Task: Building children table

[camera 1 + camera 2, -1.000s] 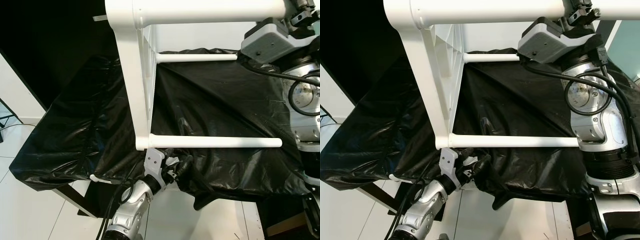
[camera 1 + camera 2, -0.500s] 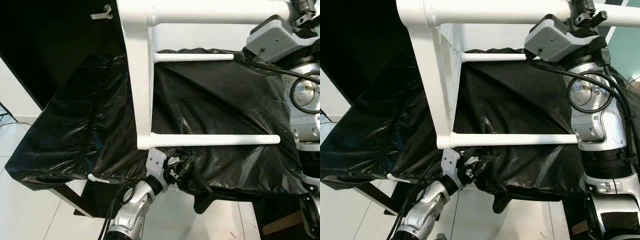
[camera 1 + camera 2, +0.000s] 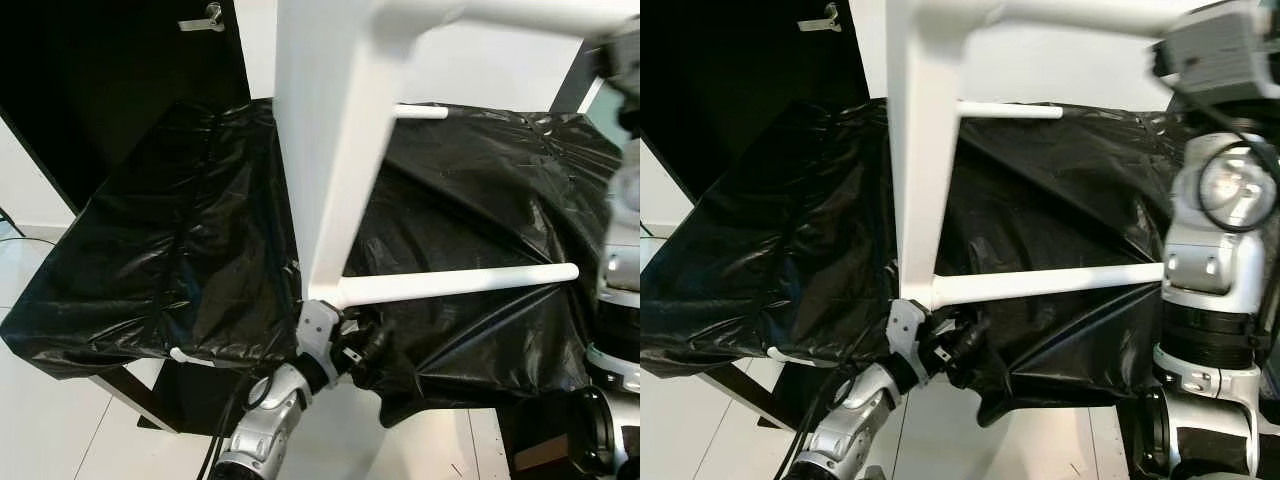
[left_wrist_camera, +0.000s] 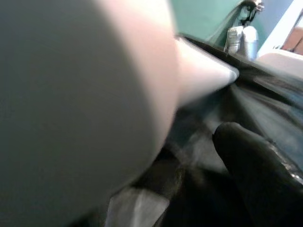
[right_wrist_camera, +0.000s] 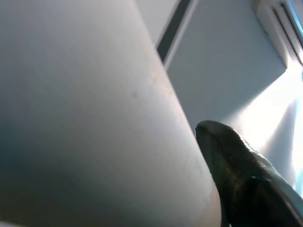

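A white children's table frame (image 3: 325, 150) is held up in the air above a counter (image 3: 130, 330) draped in black plastic sheeting (image 3: 170, 230). Its broad panel runs down the middle of the eye views, and from its lower end a round white leg (image 3: 460, 284) sticks out towards the robot's right, just over the sheeting. A second, shorter white leg (image 3: 1010, 111) juts out higher up and further back, and a thick white leg (image 3: 1070, 15) crosses the top of the view.

The left gripper (image 3: 350, 345) sits right under the panel's lower corner, at the near edge of the counter, its white bracket touching the frame; in the left wrist view one black finger (image 4: 258, 165) lies beside the blurred white part, but I cannot tell how far its fingers are spread or whether they clamp anything. The right arm (image 3: 1210, 250) rises at the right side up to the top leg; in the right wrist view a black finger (image 5: 241, 175) lies against the white tube, and the opposite finger is hidden, so its grip cannot be judged
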Motion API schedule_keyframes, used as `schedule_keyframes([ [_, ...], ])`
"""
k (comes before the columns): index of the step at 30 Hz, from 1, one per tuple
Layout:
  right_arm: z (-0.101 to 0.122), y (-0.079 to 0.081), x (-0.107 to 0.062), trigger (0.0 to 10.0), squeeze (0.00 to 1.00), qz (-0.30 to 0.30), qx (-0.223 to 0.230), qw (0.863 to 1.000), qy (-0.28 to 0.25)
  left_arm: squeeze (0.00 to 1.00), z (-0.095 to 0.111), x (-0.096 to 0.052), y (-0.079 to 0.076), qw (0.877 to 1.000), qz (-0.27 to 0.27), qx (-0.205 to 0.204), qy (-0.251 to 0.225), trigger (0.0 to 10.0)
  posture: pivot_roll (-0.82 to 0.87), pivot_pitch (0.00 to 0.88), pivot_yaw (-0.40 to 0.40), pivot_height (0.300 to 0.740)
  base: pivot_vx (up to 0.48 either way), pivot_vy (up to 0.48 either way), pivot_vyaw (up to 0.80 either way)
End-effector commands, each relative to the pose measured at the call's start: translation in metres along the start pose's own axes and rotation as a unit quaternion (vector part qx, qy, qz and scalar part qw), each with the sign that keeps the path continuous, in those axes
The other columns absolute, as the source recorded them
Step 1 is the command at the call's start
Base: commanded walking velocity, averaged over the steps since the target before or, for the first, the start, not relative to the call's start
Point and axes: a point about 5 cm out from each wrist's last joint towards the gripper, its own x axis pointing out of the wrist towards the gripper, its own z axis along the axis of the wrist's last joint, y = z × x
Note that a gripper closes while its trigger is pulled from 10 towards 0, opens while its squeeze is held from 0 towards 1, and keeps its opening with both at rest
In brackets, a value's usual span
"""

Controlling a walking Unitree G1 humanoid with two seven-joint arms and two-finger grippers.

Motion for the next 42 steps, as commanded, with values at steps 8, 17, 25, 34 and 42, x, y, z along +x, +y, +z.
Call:
schedule_keyframes([
  [8, -0.059, 0.011, -0.025, 0.0, 0.00, -0.020, 0.158, 0.958, 0.237, 0.00, -0.006, -0.003, 0.001, 1.000, 0.005, -0.004, 0.016, 10.0, 0.06, 0.000, 0.039, 0.740, 0.000, 0.000, 0.00],
  [17, -0.063, 0.025, -0.013, 0.0, 0.00, 0.016, 0.147, 0.957, 0.252, 0.00, 0.100, 0.030, 0.000, 0.975, 0.053, 0.120, -0.180, 10.0, 0.07, 0.000, 0.035, 0.740, 0.000, 0.000, 0.00],
  [25, -0.073, 0.037, -0.015, 0.0, 0.00, 0.031, 0.173, 0.938, 0.300, 0.00, 0.150, 0.019, 0.012, 0.948, 0.108, 0.141, -0.263, 10.0, 0.09, 0.000, 0.042, 0.740, 0.000, 0.000, 0.00],
  [34, -0.085, 0.074, -0.078, 0.0, 0.00, 0.196, 0.200, 0.882, 0.379, 0.00, 0.134, 0.019, 0.015, 0.955, 0.129, 0.150, -0.221, 10.0, 0.07, 0.000, 0.057, 0.740, 0.000, 0.000, 0.00],
  [42, -0.078, 0.053, -0.152, 0.0, 0.00, 0.220, 0.188, 0.861, 0.418, 0.00, 0.081, 0.012, 0.019, 0.970, 0.130, 0.156, -0.129, 10.0, 0.04, 0.000, 0.080, 0.740, 0.000, 0.000, 0.00],
])
